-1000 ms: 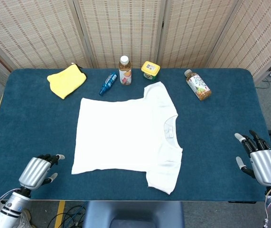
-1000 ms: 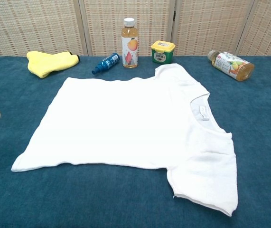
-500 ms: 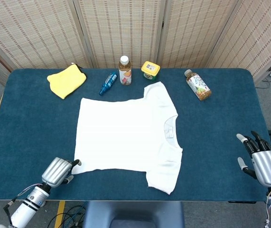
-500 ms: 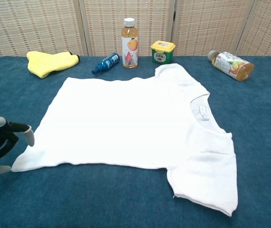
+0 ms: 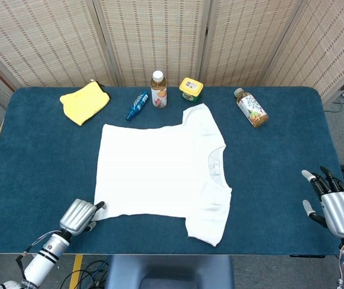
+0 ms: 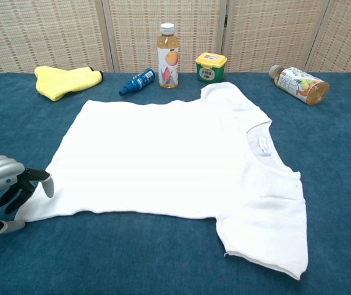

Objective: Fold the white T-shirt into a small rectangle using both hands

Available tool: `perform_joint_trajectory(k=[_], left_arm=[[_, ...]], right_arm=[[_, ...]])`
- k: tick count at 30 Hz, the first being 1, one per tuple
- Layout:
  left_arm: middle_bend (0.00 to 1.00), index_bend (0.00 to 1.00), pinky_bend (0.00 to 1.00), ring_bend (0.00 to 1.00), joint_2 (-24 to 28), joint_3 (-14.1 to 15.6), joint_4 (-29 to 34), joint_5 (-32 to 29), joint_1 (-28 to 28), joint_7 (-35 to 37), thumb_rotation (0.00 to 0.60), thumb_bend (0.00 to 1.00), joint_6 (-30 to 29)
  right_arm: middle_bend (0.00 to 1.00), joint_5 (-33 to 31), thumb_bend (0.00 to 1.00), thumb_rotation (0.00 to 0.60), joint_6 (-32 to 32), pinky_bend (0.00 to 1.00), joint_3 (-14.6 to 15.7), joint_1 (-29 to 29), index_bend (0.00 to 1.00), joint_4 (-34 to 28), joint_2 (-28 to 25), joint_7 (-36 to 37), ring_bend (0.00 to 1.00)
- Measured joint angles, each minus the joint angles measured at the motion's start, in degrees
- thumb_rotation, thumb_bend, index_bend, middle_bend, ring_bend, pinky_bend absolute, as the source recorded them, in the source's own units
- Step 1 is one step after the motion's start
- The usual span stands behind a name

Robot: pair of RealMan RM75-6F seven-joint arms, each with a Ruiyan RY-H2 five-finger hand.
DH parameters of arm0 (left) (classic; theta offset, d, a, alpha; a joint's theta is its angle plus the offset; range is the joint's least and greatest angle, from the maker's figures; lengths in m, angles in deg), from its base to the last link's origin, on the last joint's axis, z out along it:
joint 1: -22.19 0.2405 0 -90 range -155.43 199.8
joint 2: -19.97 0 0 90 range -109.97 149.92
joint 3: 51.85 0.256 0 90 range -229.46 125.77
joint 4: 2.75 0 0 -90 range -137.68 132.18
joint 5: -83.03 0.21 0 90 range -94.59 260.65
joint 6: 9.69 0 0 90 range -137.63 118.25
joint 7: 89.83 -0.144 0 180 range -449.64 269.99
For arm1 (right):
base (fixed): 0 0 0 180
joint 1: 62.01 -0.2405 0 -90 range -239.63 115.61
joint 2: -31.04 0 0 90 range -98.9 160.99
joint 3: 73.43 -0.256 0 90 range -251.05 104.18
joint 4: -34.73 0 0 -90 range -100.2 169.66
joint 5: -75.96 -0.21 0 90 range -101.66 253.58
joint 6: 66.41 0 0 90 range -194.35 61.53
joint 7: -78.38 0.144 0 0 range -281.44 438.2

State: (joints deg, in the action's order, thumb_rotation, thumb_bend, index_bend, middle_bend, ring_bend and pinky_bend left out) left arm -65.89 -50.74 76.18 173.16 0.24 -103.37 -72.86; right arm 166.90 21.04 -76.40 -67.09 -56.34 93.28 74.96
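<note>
On the blue surface (image 5: pixel 45 156) I count one white T-shirt (image 5: pixel 159 171), one yellow cloth (image 5: pixel 84 102), two drink bottles, one upright (image 5: pixel 158 90) and one lying down (image 5: pixel 251 108), one small blue bottle (image 5: pixel 137 106), one yellow-lidded tub (image 5: pixel 191 88), and two robot hands, left (image 5: pixel 80 215) and right (image 5: pixel 335 205).

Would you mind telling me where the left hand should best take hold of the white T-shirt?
Probably at the near hem corner of the white T-shirt, coming from the left hand side. The shirt lies flat, so only an edge offers a pinch.

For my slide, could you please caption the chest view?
Left hand reaching the hem corner of the flat white T-shirt.
</note>
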Motion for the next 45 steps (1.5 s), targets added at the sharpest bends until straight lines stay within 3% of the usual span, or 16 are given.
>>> perform_joint_trajectory(k=[27,45], left_arm=[[0.79,0.49,0.86,0.73,-3.5,-1.0,-4.4,-2.3,-1.9,3.0,0.6,0.26,-1.2],[0.81,0.51,0.86,0.75,-3.9,-0.6,-5.3,-2.4,-2.8,4.1,0.6,0.49,-1.3]], right_arm=[[0.23,-0.6,0.39,0.6,0.1,0.23,0.1,0.5,0.12,0.0,-0.1,-0.2,0.11],[0.23,-1.1,0.39,0.6,-0.8,0.23,0.0,0.2,0.12,0.2,0.1,-0.4,0.12]])
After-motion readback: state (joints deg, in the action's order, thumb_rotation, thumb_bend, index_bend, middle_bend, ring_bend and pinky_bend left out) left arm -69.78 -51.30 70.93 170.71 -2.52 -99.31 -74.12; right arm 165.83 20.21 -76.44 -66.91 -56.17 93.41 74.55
